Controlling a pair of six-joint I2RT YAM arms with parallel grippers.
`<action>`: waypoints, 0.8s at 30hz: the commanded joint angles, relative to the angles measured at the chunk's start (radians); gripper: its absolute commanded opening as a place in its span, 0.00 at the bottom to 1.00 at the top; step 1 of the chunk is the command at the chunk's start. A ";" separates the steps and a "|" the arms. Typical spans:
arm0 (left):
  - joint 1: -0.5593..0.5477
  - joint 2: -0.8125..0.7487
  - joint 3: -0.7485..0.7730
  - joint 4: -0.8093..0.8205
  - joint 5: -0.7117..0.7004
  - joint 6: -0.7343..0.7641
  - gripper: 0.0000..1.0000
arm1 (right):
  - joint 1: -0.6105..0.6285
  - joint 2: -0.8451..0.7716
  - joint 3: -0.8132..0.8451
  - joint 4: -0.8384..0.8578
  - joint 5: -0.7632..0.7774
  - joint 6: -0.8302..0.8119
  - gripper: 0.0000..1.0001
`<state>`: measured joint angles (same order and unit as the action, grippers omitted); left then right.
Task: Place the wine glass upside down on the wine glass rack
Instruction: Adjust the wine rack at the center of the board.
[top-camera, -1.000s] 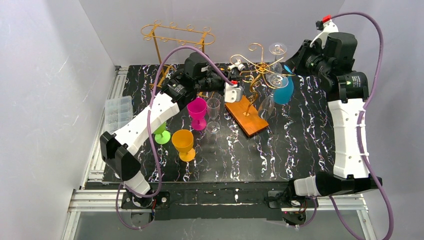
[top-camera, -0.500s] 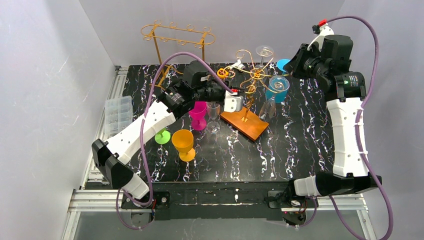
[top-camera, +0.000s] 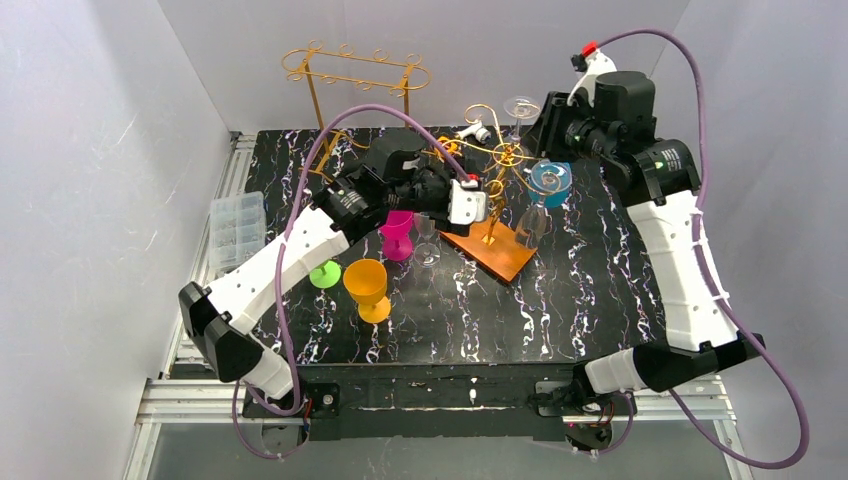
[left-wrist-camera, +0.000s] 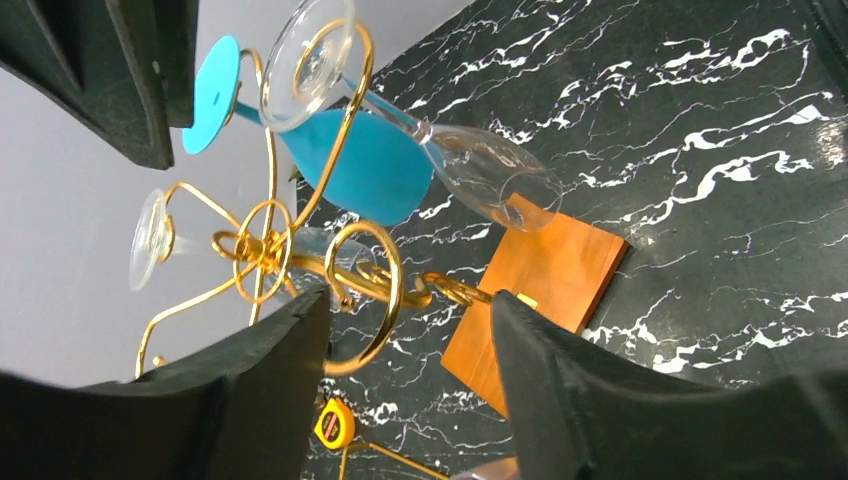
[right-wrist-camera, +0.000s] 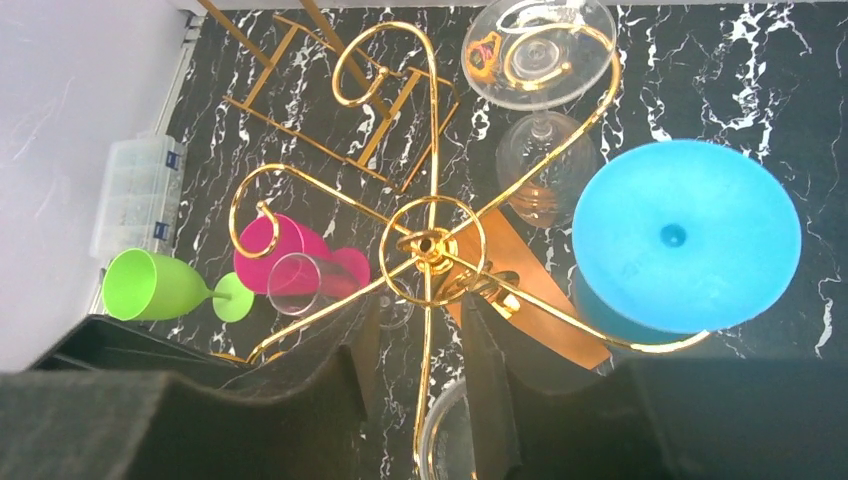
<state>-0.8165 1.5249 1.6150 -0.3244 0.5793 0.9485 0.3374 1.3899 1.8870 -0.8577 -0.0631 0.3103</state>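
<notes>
The near clear glass (top-camera: 532, 220) hangs upside down from the rack (top-camera: 507, 155). Its foot is caught in a gold ring on the rack's near-right arm, and its bowl dangles over the right end of the rack's wooden base (top-camera: 490, 250). A blue glass (top-camera: 550, 180) hangs the same way on the rack's right side, just beside it. The far clear glass (top-camera: 521, 105) hangs from the arm at the back of the rack. The base sits on the counter (top-camera: 450, 320).

The right hand (right-wrist-camera: 418, 320) is at the rack's right, pointing mostly sideways with its fingers apart. A thin gold arm of the rack runs through the gap and, as far as I can see, meets neither finger. The left hand (left-wrist-camera: 405, 305) reaches in from the rack's left, level with the arms, and is also open. A gold loop of the rack lies between its fingers, and I can't tell whether one finger touches it. Neither hand holds a glass.

Just left of the rack's base are a loose clear glass (top-camera: 427, 228) and a pink glass (top-camera: 397, 228), side by side. An orange glass (top-camera: 367, 288) is nearer me and farther left of the rack, and a green glass (top-camera: 323, 272) is farther left again, partly behind the left arm. A plastic box (top-camera: 238, 225) lies well left of the rack at the counter's edge. A second gold rack (top-camera: 355, 70) stands behind and left of it.
</notes>
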 joint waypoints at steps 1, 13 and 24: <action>0.003 -0.095 0.008 -0.024 -0.056 -0.108 0.72 | 0.063 0.027 0.055 0.040 0.115 -0.010 0.47; 0.163 -0.120 0.018 -0.029 -0.121 -0.144 0.76 | 0.217 0.158 0.123 0.021 0.302 -0.050 0.54; 0.192 -0.039 -0.049 0.065 -0.039 0.130 0.71 | 0.267 0.165 0.135 -0.011 0.401 -0.062 0.48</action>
<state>-0.6235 1.4586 1.5646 -0.2897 0.4843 0.9722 0.5964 1.5539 1.9705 -0.8711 0.2783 0.2577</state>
